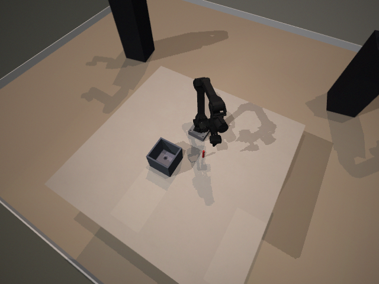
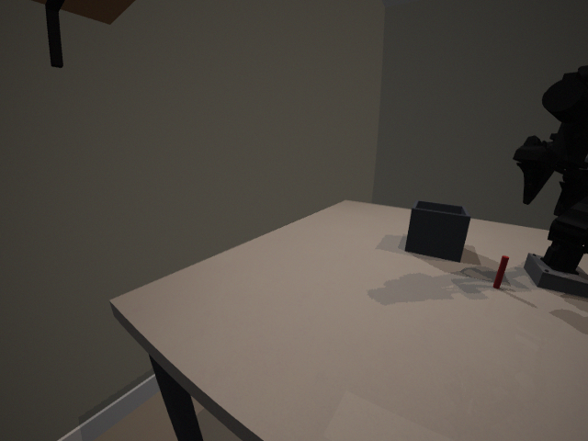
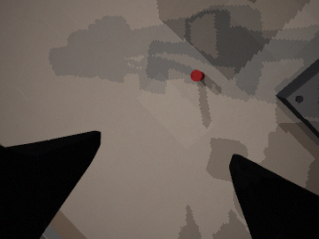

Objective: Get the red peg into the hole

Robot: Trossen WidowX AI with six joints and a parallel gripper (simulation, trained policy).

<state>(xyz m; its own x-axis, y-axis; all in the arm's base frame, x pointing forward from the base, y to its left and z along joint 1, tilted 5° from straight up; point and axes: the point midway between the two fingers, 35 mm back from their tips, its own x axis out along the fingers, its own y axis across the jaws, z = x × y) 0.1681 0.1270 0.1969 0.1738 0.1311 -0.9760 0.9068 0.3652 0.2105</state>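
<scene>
The red peg stands upright on the table, between the box and the arm's base. The dark open box stands to one side of it. Inside, the plate with its dark hole shows at the bottom in the top view. My gripper is wide open and empty, well above the table. In the wrist view the peg's top lies beyond the fingertips, above and right of the middle between them. In the top view the fingers are hard to make out.
The arm's grey base sits on the table close to the peg. The box's raised walls surround the plate. Arm shadows fall across the table around the peg and box. Dark pillars stand off the table's far side.
</scene>
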